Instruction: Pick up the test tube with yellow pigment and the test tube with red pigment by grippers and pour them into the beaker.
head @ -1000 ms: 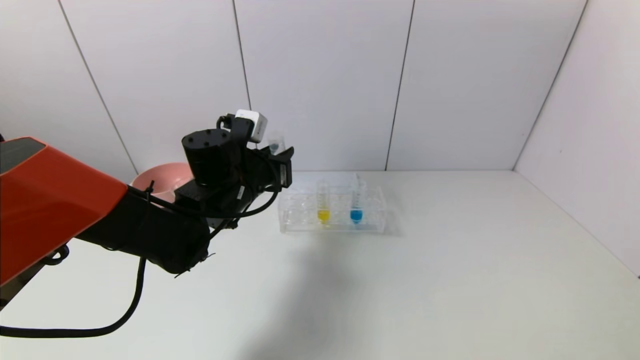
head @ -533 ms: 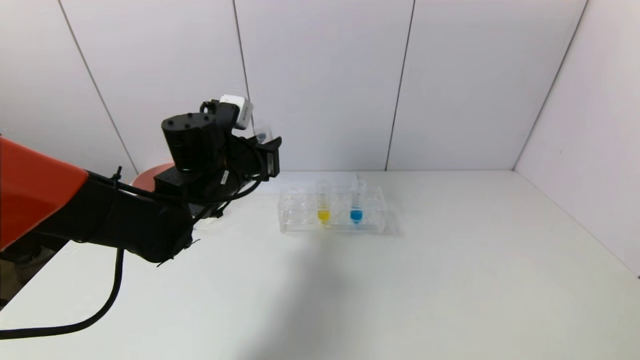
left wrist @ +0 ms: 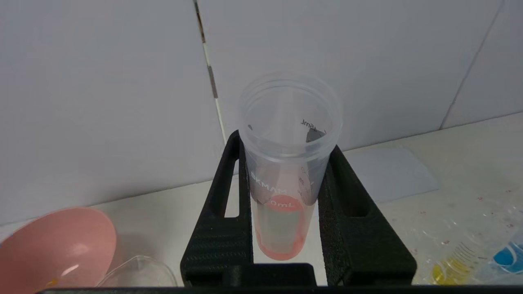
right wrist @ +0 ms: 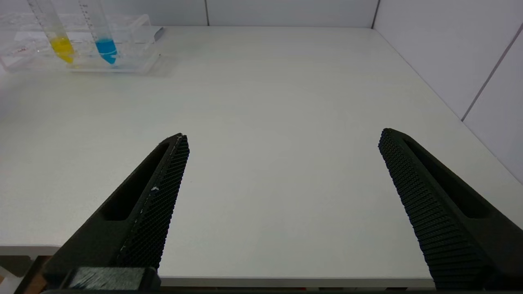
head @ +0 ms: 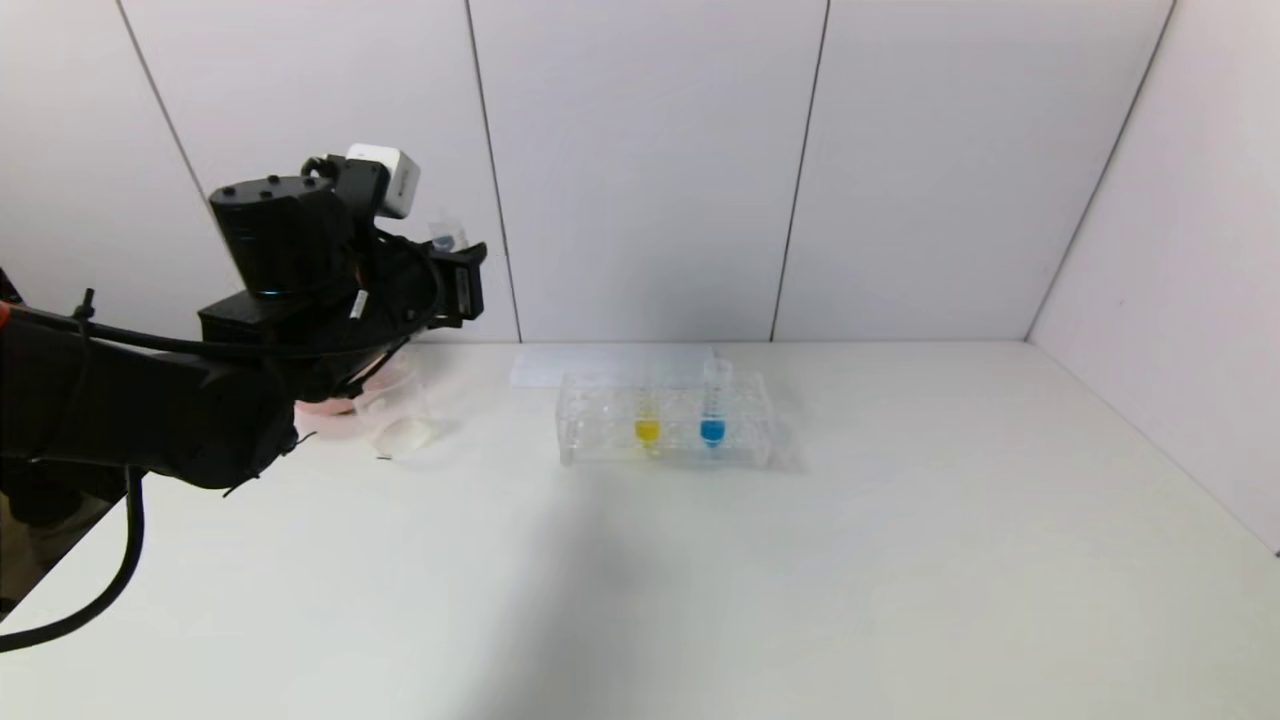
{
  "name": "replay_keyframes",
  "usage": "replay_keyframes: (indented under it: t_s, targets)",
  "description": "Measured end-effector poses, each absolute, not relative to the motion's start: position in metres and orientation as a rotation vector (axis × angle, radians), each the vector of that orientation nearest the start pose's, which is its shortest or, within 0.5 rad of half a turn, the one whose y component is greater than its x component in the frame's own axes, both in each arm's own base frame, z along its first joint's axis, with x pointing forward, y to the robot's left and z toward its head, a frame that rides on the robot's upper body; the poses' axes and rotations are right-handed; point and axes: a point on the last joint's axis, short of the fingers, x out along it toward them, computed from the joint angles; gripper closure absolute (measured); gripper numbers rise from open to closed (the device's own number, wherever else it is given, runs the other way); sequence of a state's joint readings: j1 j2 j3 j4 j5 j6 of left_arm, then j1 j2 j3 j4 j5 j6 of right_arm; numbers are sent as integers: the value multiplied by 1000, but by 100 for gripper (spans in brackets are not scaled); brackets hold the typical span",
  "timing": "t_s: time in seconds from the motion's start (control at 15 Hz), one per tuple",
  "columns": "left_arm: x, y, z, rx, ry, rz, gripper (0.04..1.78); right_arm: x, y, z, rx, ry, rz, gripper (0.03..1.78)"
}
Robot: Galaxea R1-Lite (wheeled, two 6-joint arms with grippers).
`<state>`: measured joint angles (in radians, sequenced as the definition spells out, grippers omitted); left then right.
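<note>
My left gripper (head: 462,285) hangs raised at the table's back left, shut on the test tube with red pigment (left wrist: 286,171). The tube stands upright between the black fingers, a little red liquid at its base, its open mouth (head: 445,236) above them. Below the gripper the clear beaker (head: 400,422) stands on the table; its rim (left wrist: 139,274) shows in the left wrist view. The test tube with yellow pigment (head: 647,412) stands in the clear rack (head: 600,440) at mid-table. My right gripper (right wrist: 282,136) is open over the table's near edge, holding nothing.
A blue-liquid tube (head: 712,408) stands in the rack next to the yellow one. A pink bowl (left wrist: 53,245) sits beside the beaker, mostly hidden behind my left arm in the head view. A pale flat sheet (head: 610,365) lies behind the rack. White walls close the back and right.
My left arm has swung left and upward with the red tube, from beside the rack to above the beaker and bowl. The beaker is now uncovered.
</note>
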<state>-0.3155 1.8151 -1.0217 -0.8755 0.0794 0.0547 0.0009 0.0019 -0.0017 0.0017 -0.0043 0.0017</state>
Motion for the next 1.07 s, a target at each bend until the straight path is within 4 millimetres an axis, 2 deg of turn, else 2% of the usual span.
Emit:
replay_keyframes:
  t_s: [0.33, 1.07]
  targets:
    - [337, -82, 236, 39, -104, -161, 135, -23, 0, 76, 2, 2, -3, 11]
    - [340, 6, 241, 57, -90, 67, 135, -23, 0, 76, 2, 2, -3, 11]
